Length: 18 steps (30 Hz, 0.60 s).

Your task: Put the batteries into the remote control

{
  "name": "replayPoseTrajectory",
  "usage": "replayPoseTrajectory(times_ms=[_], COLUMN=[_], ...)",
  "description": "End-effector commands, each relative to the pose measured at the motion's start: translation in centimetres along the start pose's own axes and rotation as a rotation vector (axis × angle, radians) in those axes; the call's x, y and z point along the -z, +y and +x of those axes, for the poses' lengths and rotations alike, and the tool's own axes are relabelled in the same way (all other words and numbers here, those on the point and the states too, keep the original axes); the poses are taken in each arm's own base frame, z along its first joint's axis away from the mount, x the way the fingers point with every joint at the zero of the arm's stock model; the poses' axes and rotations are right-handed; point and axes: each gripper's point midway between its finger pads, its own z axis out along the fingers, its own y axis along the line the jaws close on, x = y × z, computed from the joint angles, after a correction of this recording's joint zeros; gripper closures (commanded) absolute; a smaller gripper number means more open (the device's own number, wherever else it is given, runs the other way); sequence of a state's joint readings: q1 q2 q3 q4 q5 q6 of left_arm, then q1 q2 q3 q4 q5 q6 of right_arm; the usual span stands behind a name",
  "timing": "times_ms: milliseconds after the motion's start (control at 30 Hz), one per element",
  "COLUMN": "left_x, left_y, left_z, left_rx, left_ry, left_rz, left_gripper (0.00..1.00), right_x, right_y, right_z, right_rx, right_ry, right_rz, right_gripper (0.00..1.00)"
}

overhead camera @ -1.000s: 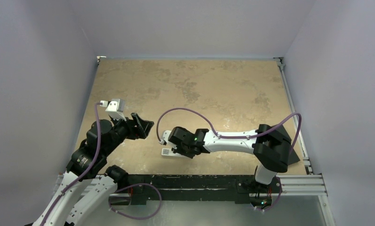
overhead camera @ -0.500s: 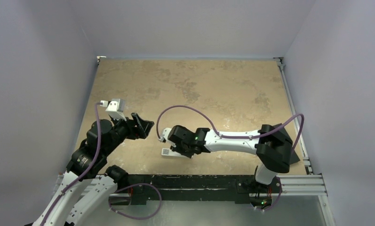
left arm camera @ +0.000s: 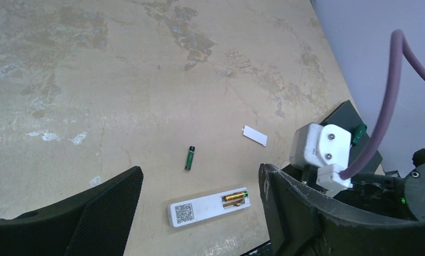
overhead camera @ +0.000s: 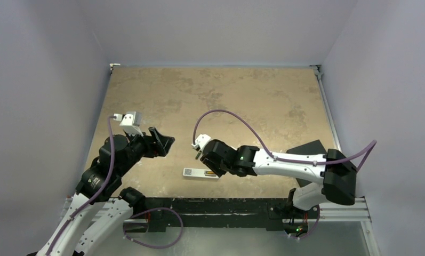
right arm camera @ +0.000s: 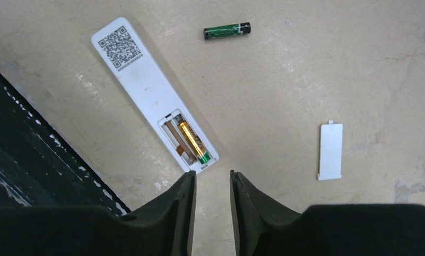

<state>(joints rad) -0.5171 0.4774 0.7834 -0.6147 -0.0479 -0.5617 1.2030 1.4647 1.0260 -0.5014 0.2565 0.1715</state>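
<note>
Your remote control (right arm camera: 146,85) lies back up near the front edge of the table (right arm camera: 285,80). It has a QR label (right arm camera: 119,45) at 1 end and the open battery recess (right arm camera: 173,136) at the other. The gold battery (right arm camera: 191,141) sits in 1 slot of the recess, and the slot beside it is unfilled. The dark battery (right arm camera: 226,31), with its green wrap, lies loose on the table a little beyond the remote control, not touching it. The white cover (right arm camera: 330,151) lies flat on the table, well apart from both.

Your right gripper (right arm camera: 212,184) hangs just off the recess end of the remote control. Its jaws are drawn close with a narrow gap, gripping nothing. Your left gripper (left arm camera: 199,176) hovers off to the left, jaws spread wide and holding nothing.
</note>
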Motion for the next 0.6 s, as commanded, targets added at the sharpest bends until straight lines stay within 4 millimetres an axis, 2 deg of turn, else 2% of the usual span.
replayPoseTrajectory(times_ms=[0, 167, 400, 567], left_x=[-0.7, -1.8, -3.2, -3.9], left_y=[-0.1, 0.3, 1.5, 1.8], left_z=[0.3, 2.8, 7.1, 9.5], left_rx=[0.04, 0.123, 0.217, 0.261], left_ry=[0.015, 0.091, 0.219, 0.292], left_rz=[-0.003, -0.017, -0.058, -0.065], left_gripper=[0.2, 0.21, 0.23, 0.24], right_x=[1.3, 2.4, 2.6, 2.4], right_y=[-1.1, -2.3, -2.8, -2.4], right_z=[-0.9, -0.9, -0.1, 0.1], right_rx=[-0.141, -0.25, -0.364, -0.423], right_ry=[-0.089, -0.148, -0.172, -0.173], right_rz=[0.049, 0.1, 0.11, 0.09], right_gripper=[0.62, 0.53, 0.52, 0.53])
